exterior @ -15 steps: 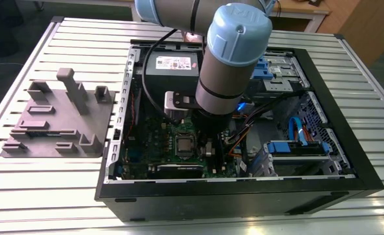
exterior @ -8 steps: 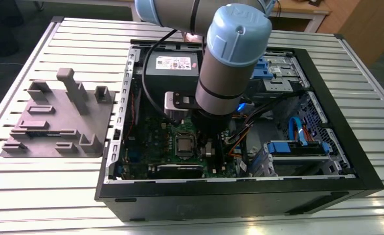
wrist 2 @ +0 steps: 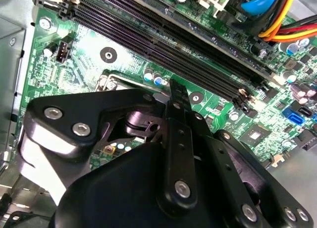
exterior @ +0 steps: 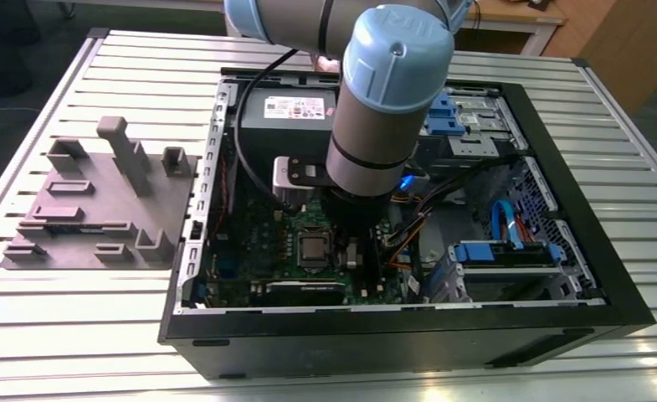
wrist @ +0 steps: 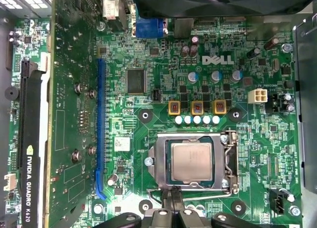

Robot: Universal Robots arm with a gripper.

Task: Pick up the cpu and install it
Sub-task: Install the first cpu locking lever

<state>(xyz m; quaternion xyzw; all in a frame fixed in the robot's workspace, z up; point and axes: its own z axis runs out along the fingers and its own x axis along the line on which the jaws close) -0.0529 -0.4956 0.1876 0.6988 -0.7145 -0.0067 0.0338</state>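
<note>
The cpu [wrist: 191, 161], a small square chip with a silver-grey metal top, lies flat inside the socket frame [wrist: 159, 163] of the green motherboard [wrist: 237, 139]. The exterior view shows the cpu [exterior: 309, 248] as a grey square in the middle of the board, inside the open computer case [exterior: 596, 276]. My gripper [wrist: 173, 197] hangs just above the board at one edge of the socket, beside the chip and apart from it. It is shut, with its tips together and nothing between them. In the second wrist view its black body covers most of the socket, and one fingertip [wrist 2: 177, 89] reaches the board.
A grey power supply box [exterior: 289, 109] sits at the back of the case. A graphics card [wrist: 29, 139] stands in a slot beside the socket. Memory slots [wrist 2: 188, 39] and coloured cables [wrist 2: 282, 20] lie nearby. A grey moulded fixture [exterior: 100, 201] rests on the slatted table, at the exterior view's left.
</note>
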